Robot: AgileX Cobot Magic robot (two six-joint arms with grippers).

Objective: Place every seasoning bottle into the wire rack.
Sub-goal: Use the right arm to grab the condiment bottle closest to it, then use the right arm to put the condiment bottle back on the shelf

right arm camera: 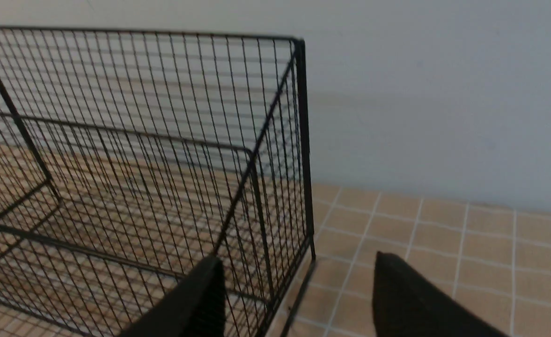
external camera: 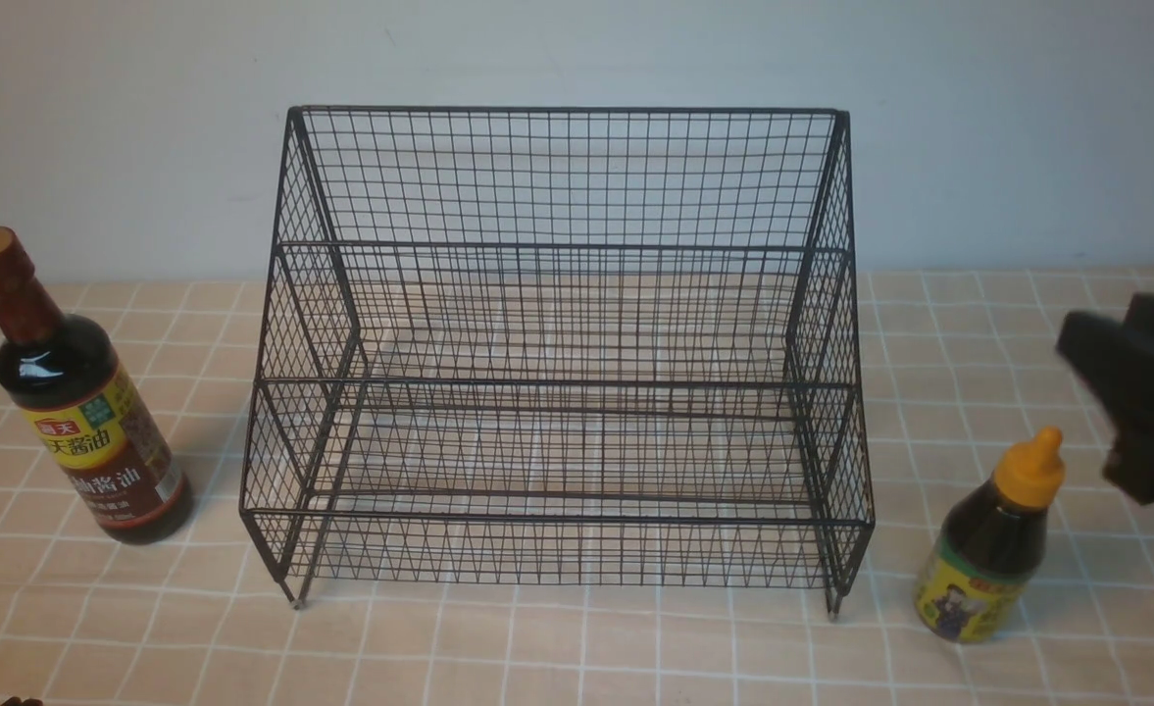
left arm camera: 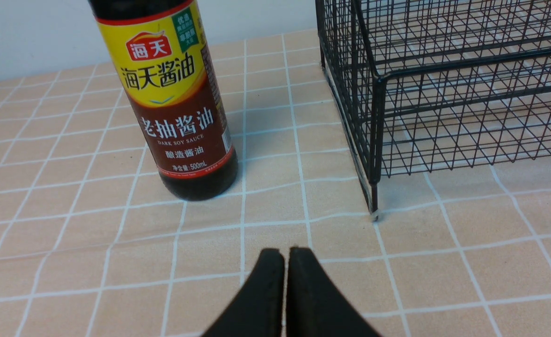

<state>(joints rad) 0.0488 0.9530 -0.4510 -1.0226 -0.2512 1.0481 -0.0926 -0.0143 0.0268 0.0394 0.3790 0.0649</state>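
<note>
The wire rack (external camera: 557,373) is a broad black mesh frame with a tall back, sloped sides, a stepped floor and a low front rail. It stands on short feet in the middle of the tan tiled tablecloth (external camera: 577,647), close to the pale wall (external camera: 145,118), and nothing is in it.

The tall bottle (external camera: 76,412) stands upright on the cloth to the rack's left, near it but not touching. It holds dark liquid and has a long red-brown neck with a flat cap. Its label is yellow above and red-brown below, printed with Chinese characters and "Dark Soy Sauce".

The squat bottle (external camera: 993,549) stands upright near the rack's front right foot, also apart from it. It is dark too, with a pointed yellow-orange cap and a yellow label carrying a small figure.

The right gripper (right arm camera: 298,262) hovers above the table on the right, just beside and above the squat bottle's cap, and looks blurred in the front view. Its wrist view shows the two black fingers (right arm camera: 200,295) spread wide apart with nothing between them, so it is released and empty.

The left gripper (left arm camera: 284,255) sits low over the cloth in front of the tall bottle and the rack's front left foot. Its fingers are pressed together and grasp nothing, and it touches neither bottle nor rack.
</note>
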